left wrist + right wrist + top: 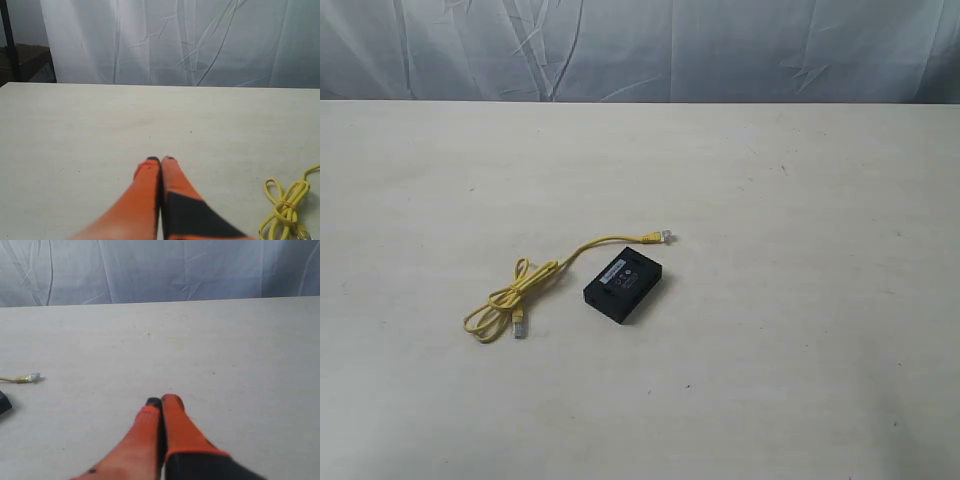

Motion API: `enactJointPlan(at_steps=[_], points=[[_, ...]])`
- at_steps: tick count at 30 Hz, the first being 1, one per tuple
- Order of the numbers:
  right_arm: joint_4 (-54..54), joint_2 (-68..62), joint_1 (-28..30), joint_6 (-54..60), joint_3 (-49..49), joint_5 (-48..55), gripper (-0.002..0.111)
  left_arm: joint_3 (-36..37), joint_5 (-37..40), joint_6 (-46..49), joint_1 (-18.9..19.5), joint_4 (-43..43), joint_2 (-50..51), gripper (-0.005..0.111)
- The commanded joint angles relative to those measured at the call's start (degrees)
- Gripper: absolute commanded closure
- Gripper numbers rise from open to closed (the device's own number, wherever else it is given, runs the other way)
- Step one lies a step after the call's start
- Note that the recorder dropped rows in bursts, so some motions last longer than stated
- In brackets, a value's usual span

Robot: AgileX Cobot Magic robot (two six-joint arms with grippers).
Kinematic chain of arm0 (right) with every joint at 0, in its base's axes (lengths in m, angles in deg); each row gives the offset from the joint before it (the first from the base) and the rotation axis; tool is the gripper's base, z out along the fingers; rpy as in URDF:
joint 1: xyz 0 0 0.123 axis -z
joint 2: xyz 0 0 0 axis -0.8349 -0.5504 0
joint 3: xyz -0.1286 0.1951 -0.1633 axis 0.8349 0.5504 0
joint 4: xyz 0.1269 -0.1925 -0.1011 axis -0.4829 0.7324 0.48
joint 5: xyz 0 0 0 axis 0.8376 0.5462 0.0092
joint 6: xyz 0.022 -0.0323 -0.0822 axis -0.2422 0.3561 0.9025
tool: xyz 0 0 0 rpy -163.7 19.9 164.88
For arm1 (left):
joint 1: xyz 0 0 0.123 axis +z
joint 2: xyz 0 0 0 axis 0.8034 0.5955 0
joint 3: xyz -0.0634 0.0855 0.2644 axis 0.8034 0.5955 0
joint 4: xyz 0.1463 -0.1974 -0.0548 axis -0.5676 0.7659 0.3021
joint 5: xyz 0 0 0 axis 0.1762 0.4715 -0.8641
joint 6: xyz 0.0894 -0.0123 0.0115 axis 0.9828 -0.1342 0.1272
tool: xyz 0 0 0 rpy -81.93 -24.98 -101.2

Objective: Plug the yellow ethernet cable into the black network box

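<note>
Left claw (pixel 160 160): orange fingers (pixel 145 187) pressed tip to tip, no gap, nothing held. It hung over the pale, matte table (pixel 75 130).

Thin bright yellow ethernet cable (pixel 285 207): its loosely bundled coil lay flat off to one side of the left claw, near it but clear of the tips.

Right claw (pixel 162 401): same state, tips closed together and empty.

One clear plastic plug (pixel 32 376) on the cable end lay ahead of the right claw and off to its side, well apart. A corner of the small flat rectangular black plastic network box (pixel 4 402) sat just on the near side of that plug, also well apart from the claw.

Exterior view: neither claw in shot. The cable (pixel 525 285) ran from the coil around the box (pixel 623 285), with the plug (pixel 665 237) lying loose just beside the box's far corner. White label on top of the box, text too small to read.
</note>
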Motion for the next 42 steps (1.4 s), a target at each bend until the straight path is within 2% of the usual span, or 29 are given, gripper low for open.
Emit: enactJointPlan(at_steps=[1, 23, 25, 28, 36, 42], points=[[0.2, 0.3, -0.2, 0.2, 0.1, -0.4, 0.108, 0.3, -0.4, -0.4, 0.1, -0.4, -0.3, 0.107], [0.2, 0.3, -0.2, 0.2, 0.1, -0.4, 0.108, 0.3, -0.4, -0.4, 0.1, -0.4, -0.3, 0.107], [0.2, 0.3, -0.2, 0.2, 0.1, -0.4, 0.108, 0.3, -0.8, -0.4, 0.1, -2.3, -0.3, 0.107], [0.2, 0.3, -0.2, 0.2, 0.1, -0.4, 0.108, 0.3, -3.6, -0.4, 0.1, -2.6, -0.3, 0.107], [0.2, 0.3, -0.2, 0.2, 0.1, -0.4, 0.108, 0.3, -17.7, -0.4, 0.1, -2.6, -0.3, 0.107], [0.2, 0.3, -0.2, 0.2, 0.1, -0.4, 0.108, 0.3, -21.3, -0.4, 0.1, -2.6, -0.3, 0.107]])
